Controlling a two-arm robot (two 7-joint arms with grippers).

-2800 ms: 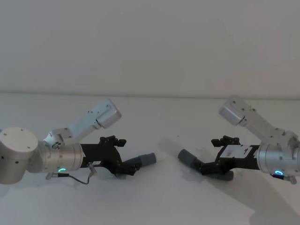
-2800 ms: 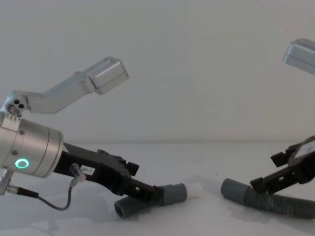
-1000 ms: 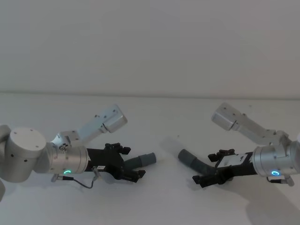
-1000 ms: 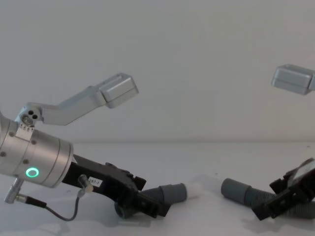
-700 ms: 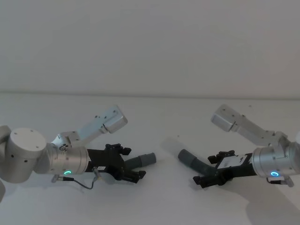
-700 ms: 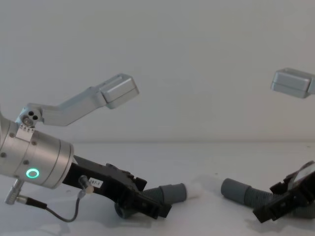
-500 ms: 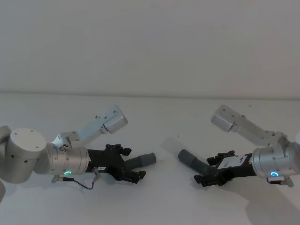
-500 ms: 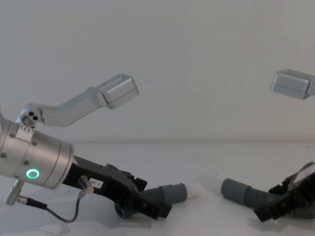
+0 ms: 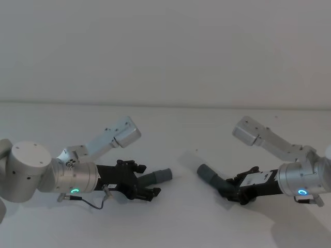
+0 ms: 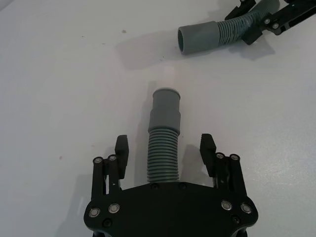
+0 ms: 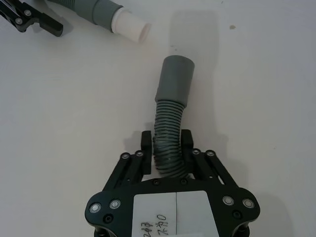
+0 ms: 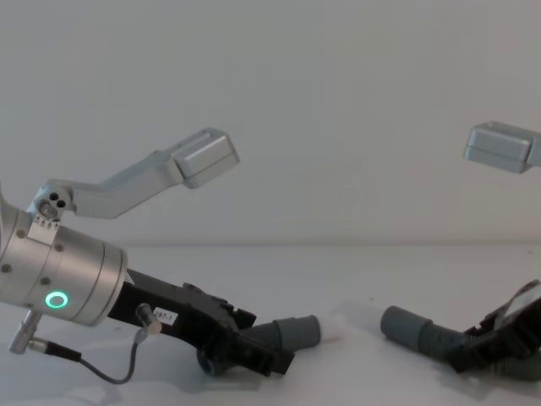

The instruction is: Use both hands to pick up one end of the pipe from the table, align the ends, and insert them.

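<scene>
— Where is the left arm?

— The black plastic two-fingered left gripper (image 10: 164, 144) sits low over the plain, matte off-white table (image 9: 170, 227), on the robot's left. Its fingers (image 10: 122, 148) are spread wide, one on each side of the short, dark grey corrugated white-tipped hose (image 10: 163, 158). There is a gap on both sides, so it grips nothing.

— And the other?

— The black right gripper (image 11: 166, 139), on its thick silver wrist (image 9: 297, 178), is low on the robot's right. It is clamped on the ribbed part of the short, dark grey plain-sleeve hose (image 11: 170, 116), with a finger pressed against each flank.

— How do the ends lie?

— The narrow white tip (image 11: 131, 25) and the smooth grey sleeve cuff (image 11: 176, 74) point inward toward each other near the middle of the table. They are apart, with bare surface between them. In the chest view both ends tilt slightly upward. I cannot tell whether they touch the table.
</scene>
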